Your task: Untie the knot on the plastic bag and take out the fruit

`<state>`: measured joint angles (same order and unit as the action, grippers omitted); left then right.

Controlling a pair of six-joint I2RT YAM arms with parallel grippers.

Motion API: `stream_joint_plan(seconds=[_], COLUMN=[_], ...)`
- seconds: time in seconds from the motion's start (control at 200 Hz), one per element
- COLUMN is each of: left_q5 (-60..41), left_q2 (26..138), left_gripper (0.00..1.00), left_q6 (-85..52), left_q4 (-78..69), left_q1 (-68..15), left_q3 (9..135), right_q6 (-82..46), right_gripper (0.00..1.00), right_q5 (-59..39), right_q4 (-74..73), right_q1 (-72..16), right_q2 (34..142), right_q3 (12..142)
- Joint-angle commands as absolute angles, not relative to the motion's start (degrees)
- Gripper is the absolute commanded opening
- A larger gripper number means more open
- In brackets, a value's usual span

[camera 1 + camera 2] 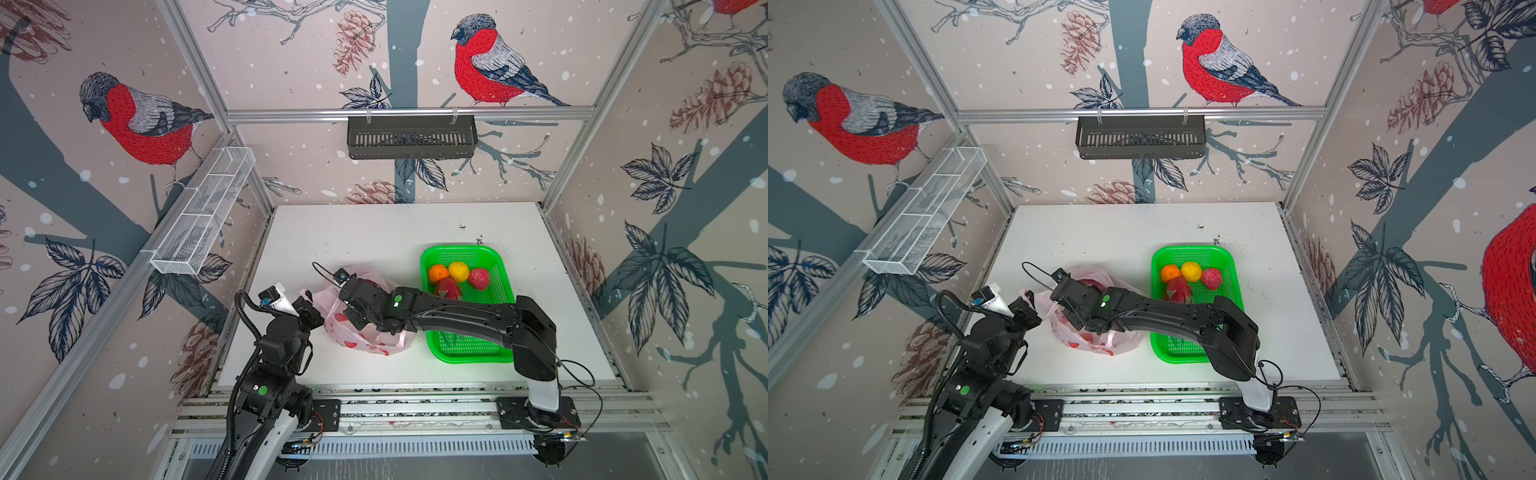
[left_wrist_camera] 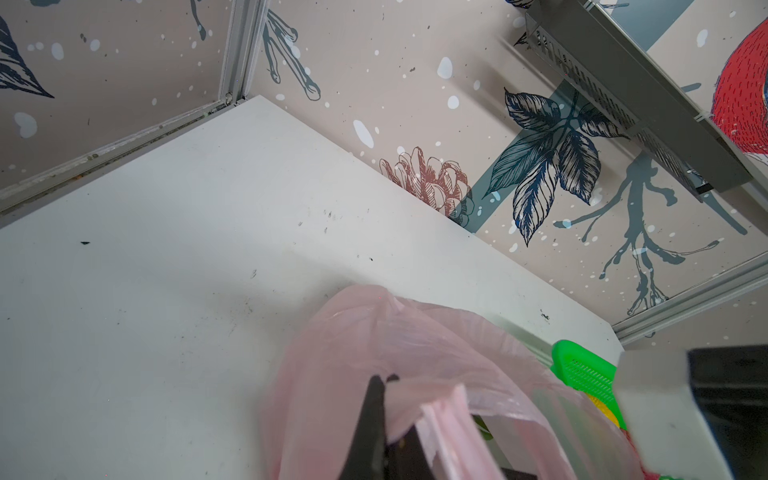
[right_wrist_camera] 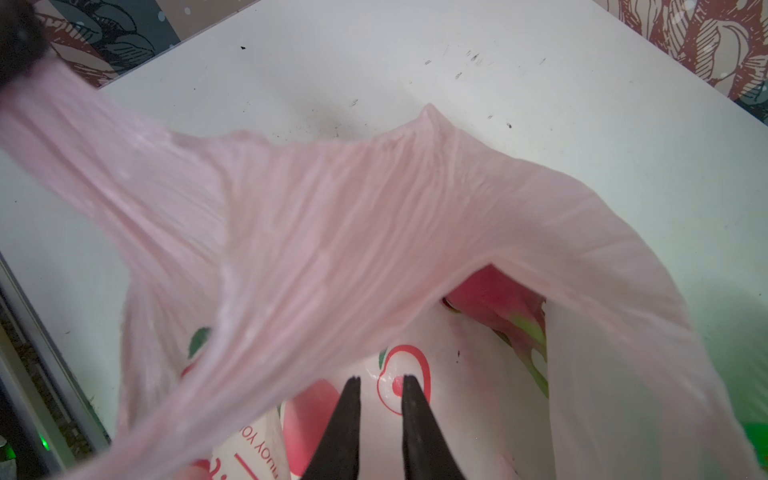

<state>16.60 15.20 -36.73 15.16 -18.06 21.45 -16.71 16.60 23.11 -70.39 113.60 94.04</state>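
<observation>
- Left end effector point(image 2: 384, 379) is clenching the bag point(image 1: 365, 345) at its 9 o'clock edge in both top views. It is lifting that edge so the mouth is gaping.
- Right end effector point(image 3: 380, 380) is reaching into that mouth, jaws slightly parted with nothing between them.
- No knot is showing and the mouth is standing open, so the untying looks done and the emptying close to done.
- One dragon fruit point(image 3: 494, 295) is lying inside the bag, toward its 12 o'clock end in a top view, half under a fold of plastic.
- The bag is resting on the worktop point(image 1: 374, 232). At its 3 o'clock, the green tray point(image 1: 457, 249) is holding the orange point(image 1: 437, 274), the yellow citrus point(image 1: 458, 271), the small red fruit point(image 1: 479, 278) and the other dragon fruit point(image 1: 449, 288).
- The fruit in the bag looks wider than the present gap, so the jaws probably need widening before they are closing.
- Sliding in beneath the fold, not through it, should be keeping thin film out of the grip; pinched plastic would be dragging the whole bag along.
- Gripping across the fruit's body looks safer than catching the green-tipped scales, which may be bending or slipping.
- Left's hold on the edge is worth maintaining taut while the fruit is coming out toward 3 o'clock.
</observation>
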Motion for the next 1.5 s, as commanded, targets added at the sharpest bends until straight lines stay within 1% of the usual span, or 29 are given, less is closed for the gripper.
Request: stream_joint_plan(seconds=[0.0, 0.2, 0.555, 0.831, 1.126, 1.336, 1.441, 1.496], left_q5=[16.37, 15.64, 13.92, 13.05, 12.36, 11.54, 11.11, 10.80], left_q2=[14.74, 13.72, 12.92, 12.83, 13.07, 13.90, 14.30, 14.41], left_gripper=[0.00, 0.00, 0.00, 0.00, 0.00, 0.00, 0.00, 0.00], left_q6=[-37.55, -37.31, -36.90, -36.65, -36.65, -36.16, -36.16, -36.21], left_q4=[12.95, 14.09, 14.41, 14.23, 13.63, 12.70, 12.19, 11.80], left_q1=[-18.10, -18.08, -18.04, -18.06, -18.05, -18.09, -18.10, -18.07], left_q3=[20.88, 20.22, 19.25, 18.87, 18.31, 18.28, 18.34, 18.37], right_q6=[-18.22, -18.37, -18.09, -17.93, -17.56, -16.80, -16.53, -16.47], right_gripper=[0.24, 0.30, 0.32, 0.37, 0.55, 0.75, 0.81, 0.83], right_q5=[15.91, 16.51, 19.46, 20.21, 19.36, 17.20, 15.81, 14.94], right_q4=[20.22, 15.52, 14.69, 14.52, 13.28, 12.23, 11.69, 11.28], right_q1=[-69.01, -67.16, -65.57, -64.69, -63.73, -62.67, -62.24, -62.03], right_q2=[114.68, 116.25, 118.01, 118.45, 118.48, 118.52, 118.72, 118.81], right_q3=[93.36, 92.63, 91.55, 90.23, 88.87, 88.95, 88.85, 88.86])
